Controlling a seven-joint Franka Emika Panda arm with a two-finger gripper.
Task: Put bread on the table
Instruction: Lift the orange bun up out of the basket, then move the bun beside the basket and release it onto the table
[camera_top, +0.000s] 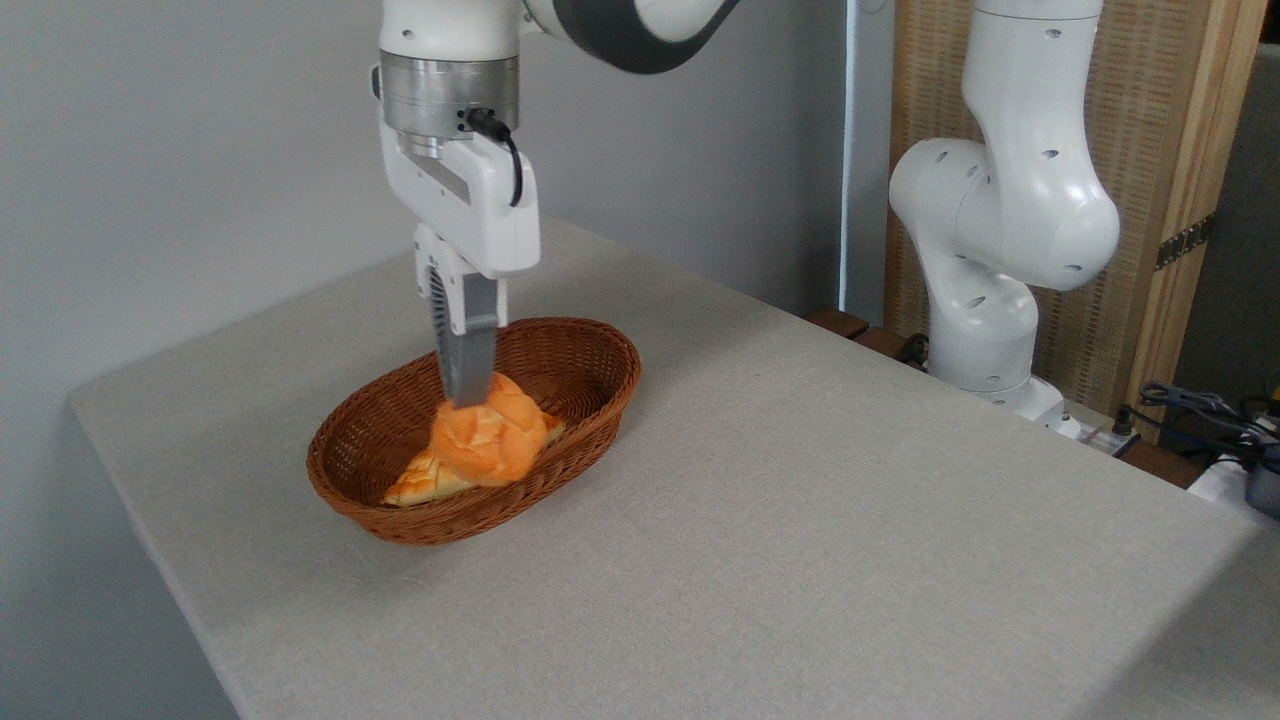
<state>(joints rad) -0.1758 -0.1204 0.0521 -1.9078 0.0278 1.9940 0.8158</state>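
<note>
The bread (492, 443) is a lobed orange-golden bun inside the brown wicker basket (590, 385), tilted so its top faces the camera. It leans over a paler braided loaf (420, 483). My gripper (465, 398) hangs straight down into the basket, with its grey fingers (470, 355) close together on the bun's upper back edge. The fingertips are sunk behind the bun, so the exact grip is partly hidden. The light grey-beige table (800, 500) carries the basket at centre left.
The arm's white base (985, 300) stands off the table's far right edge, with cables (1200, 410) beside it. A grey wall runs behind the table at left. The table's near left edge falls away below the basket.
</note>
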